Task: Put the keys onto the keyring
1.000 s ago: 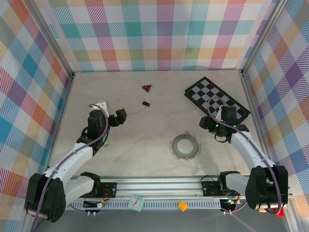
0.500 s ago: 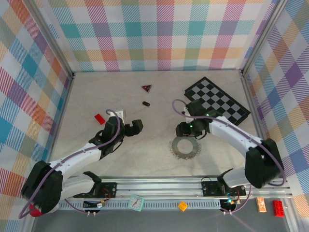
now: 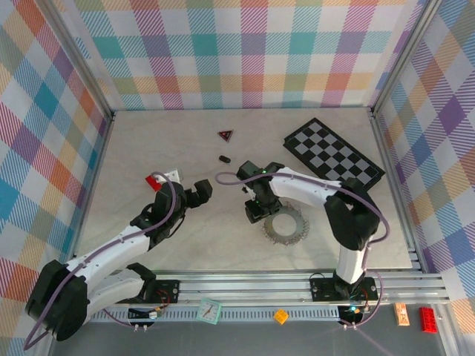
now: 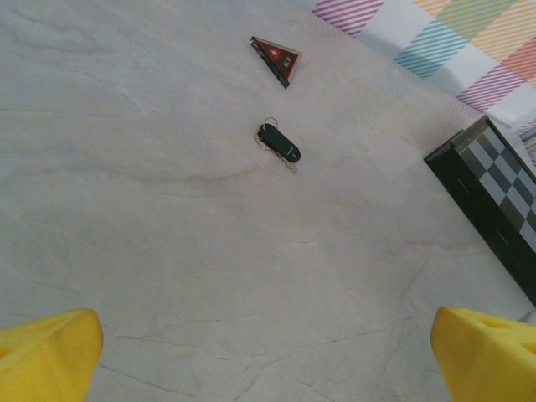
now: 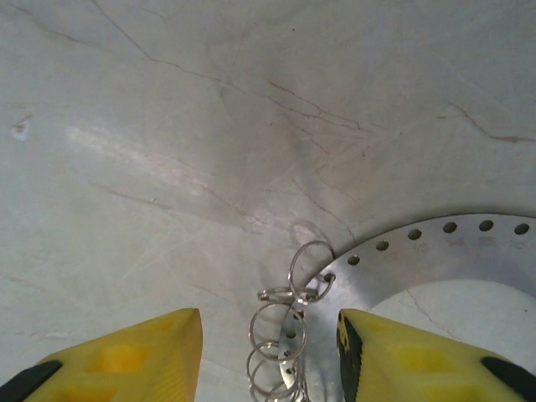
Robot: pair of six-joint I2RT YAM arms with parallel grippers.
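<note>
The keyring (image 3: 285, 225) lies flat on the table at centre, a silvery ring with holes along its rim (image 5: 435, 251). Wire loops (image 3: 269, 231) form a toothed fringe round it. Up close, the fringe pieces at its left edge look like small wire loops (image 5: 285, 335) threaded through the holes. My right gripper (image 3: 256, 213) hovers over that left edge. It is open, its yellow fingers (image 5: 159, 356) standing either side of the loops without touching them (image 5: 272, 360). My left gripper (image 3: 201, 191) stands wide open over bare table (image 4: 268, 360), left of the keyring.
A small black oval piece (image 4: 279, 142) and a dark red triangle (image 4: 276, 57) lie at the back centre. A chequered board (image 3: 334, 153) sits at the back right. A red brick (image 3: 154, 182) lies behind my left arm.
My right arm has swung left from the chequered board to the keyring's left edge, its jaws narrowing. My left gripper has shifted a little to the right.
</note>
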